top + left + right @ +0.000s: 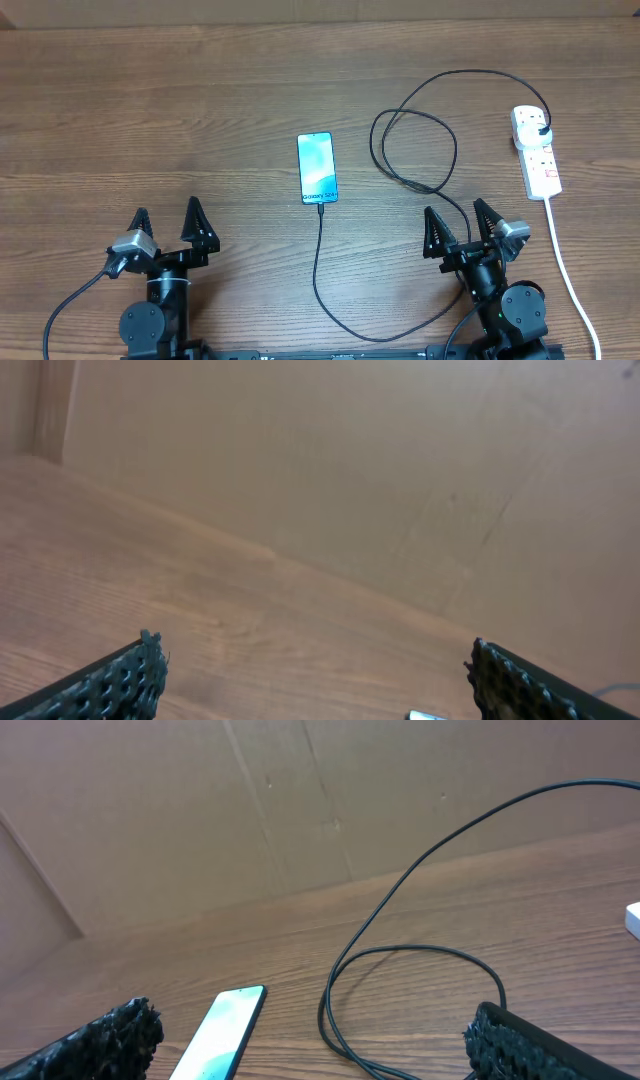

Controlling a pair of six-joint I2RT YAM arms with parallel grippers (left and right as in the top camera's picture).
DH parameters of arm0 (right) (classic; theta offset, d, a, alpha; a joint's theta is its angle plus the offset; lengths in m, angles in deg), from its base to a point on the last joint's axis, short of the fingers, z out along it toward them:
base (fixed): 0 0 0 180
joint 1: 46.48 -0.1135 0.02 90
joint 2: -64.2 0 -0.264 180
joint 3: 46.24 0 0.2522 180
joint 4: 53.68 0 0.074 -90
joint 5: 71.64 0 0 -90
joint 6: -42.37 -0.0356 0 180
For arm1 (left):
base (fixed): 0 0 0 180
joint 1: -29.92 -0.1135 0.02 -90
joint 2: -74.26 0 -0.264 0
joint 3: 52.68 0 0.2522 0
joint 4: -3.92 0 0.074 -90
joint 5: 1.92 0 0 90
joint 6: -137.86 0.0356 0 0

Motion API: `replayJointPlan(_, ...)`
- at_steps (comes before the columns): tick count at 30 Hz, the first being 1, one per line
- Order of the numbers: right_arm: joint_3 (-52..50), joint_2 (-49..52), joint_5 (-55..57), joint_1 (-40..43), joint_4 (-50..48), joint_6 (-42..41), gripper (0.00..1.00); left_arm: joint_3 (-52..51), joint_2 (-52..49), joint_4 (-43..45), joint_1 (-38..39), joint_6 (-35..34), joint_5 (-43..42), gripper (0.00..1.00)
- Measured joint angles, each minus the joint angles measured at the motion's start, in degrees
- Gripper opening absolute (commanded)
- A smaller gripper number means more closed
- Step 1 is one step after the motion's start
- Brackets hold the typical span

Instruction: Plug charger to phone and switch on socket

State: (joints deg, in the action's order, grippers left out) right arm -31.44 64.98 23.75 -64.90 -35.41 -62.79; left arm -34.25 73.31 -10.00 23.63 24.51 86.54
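**Overhead view.** The phone (317, 167) lies flat near the centre of the table (200, 110), its screen lit and its lower end toward 6 o'clock. The charger (318, 270) meets that lower end and runs toward 6 o'clock. It then curves toward 3 o'clock, where the right arm (510, 305) partly hides it. Beyond the arm it loops at the phone's 3 o'clock and ends in a white plug sitting in the socket (538, 160). The socket lies at the phone's 3 o'clock, well apart from it.

It is too small to tell whether the connector tip is fully home in the phone. The switch positions cannot be read either. The socket's white cord (565, 265) is cut off at the lower edge.

**Arms.** The left tool (167, 215) sits at the phone's 8 o'clock and the right tool (455, 213) at its 4 o'clock. Both sit well above the table, point toward 12 o'clock, are spread wide and are grasping nothing.

**Wrist views.** Only the finger ends (120, 685) show, clipped by the lower edge. In the right wrist view the phone is also clipped there.
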Motion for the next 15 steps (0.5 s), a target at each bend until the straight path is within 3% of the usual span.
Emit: replayJointPlan(15,0.00,0.00,-0.02,-0.02,0.00,-0.02,1.00,-4.15,0.09,-4.15,-0.15,3.02,0.04,0.99)
